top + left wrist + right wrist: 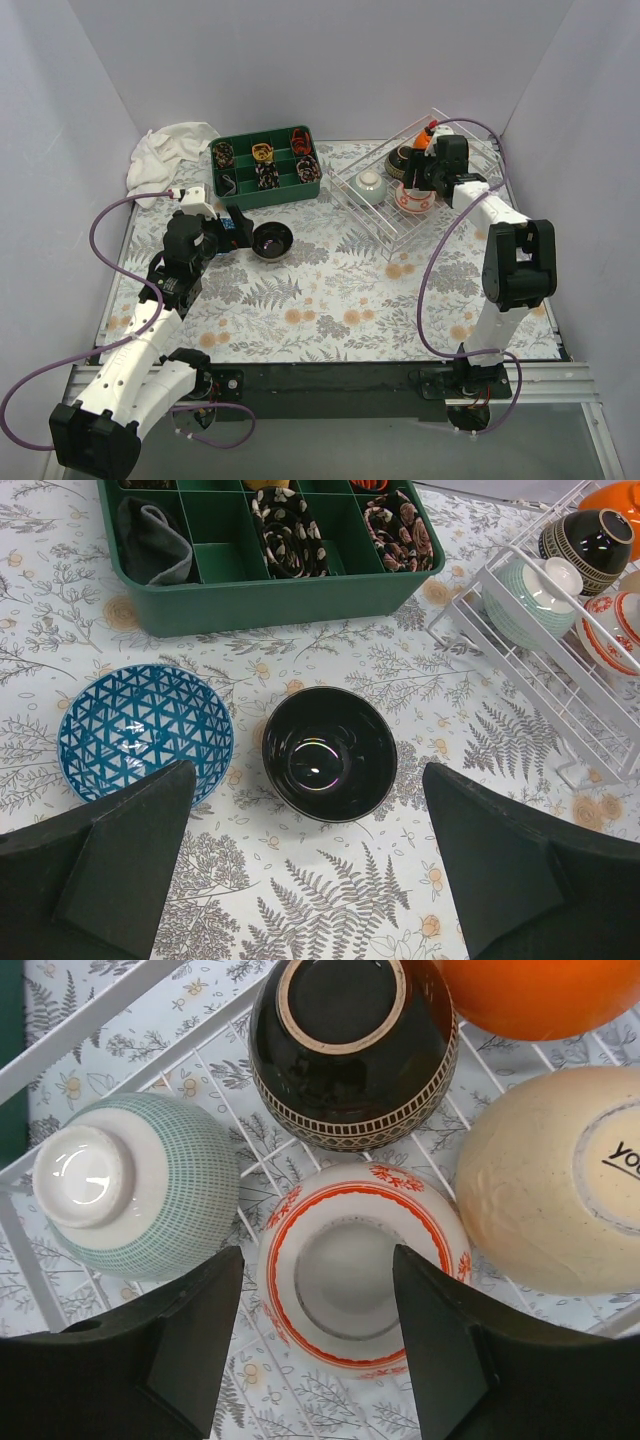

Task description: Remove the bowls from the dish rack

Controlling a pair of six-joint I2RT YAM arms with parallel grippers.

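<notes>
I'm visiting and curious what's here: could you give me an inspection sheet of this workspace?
Surface: table covered in fern-and-flower print.
Job's things: dish rack holds five bowls: green-checked bowl, black patterned bowl, red-rimmed bowl, cream bowl, orange bowl; glossy black bowl and blue bowl sit on the table.
Clutter: green divided tray holding small items; white cloth, far left.
Grippers: left gripper open above glossy black bowl; right gripper open over red-rimmed bowl.
Cables: purple cables loop off both arms.
Surroundings: plain pale walls.
</notes>
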